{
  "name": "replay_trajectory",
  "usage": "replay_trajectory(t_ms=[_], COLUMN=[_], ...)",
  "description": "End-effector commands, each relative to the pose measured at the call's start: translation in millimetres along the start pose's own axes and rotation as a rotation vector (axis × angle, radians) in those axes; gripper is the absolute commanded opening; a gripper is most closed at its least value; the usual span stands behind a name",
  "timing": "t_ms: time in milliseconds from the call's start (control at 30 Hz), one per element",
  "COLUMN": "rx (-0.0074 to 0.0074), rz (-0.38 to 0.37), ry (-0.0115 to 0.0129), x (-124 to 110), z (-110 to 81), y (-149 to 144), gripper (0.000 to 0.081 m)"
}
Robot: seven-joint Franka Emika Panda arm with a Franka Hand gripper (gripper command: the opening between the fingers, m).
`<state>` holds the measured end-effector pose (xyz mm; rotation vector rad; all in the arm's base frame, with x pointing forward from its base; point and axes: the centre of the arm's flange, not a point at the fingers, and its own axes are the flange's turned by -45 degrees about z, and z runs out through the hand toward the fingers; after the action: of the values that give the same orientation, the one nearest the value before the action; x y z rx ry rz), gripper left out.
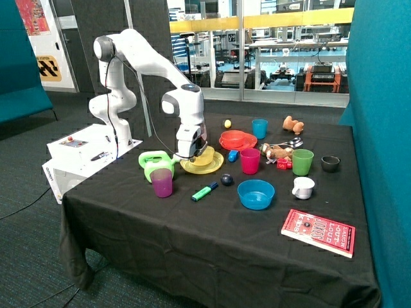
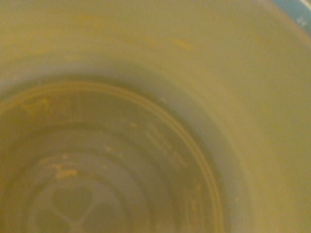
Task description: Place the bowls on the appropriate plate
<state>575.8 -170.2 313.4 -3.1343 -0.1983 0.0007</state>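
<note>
The yellow bowl (image 1: 205,156) sits on the yellow plate (image 1: 200,169) near the middle of the black table. My gripper (image 1: 192,152) is down at the bowl's rim, on the side toward the green jug. The wrist view is filled by the yellow bowl's inside (image 2: 146,145), seen from very close. Just behind, toward the blue cup, the red-orange bowl (image 1: 236,136) rests on the red plate (image 1: 225,144). I cannot see how the gripper stands at the rim.
A green jug (image 1: 154,163) and a purple cup (image 1: 162,183) stand close beside the yellow plate. Around it lie a green marker (image 1: 204,192), a dark ball (image 1: 227,179), a blue bowl (image 1: 255,194) and a pink cup (image 1: 250,160). A red book (image 1: 318,232) lies near the front corner.
</note>
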Motion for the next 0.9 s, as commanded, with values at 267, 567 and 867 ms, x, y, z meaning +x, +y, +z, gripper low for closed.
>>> replay_trajectory(t_ms=[267,567,867], rx=[-0.0011,-0.0011,-0.0011], rz=[-0.037,-0.055,-0.076], ry=[0.0004,0.0004,0.0004], x=[2.4,1.0,-10.7], z=[-27.1,-46.4,-64.5], y=[-7.1,-8.4,-11.2], gripper=[0.0532,0.0521,0.0508])
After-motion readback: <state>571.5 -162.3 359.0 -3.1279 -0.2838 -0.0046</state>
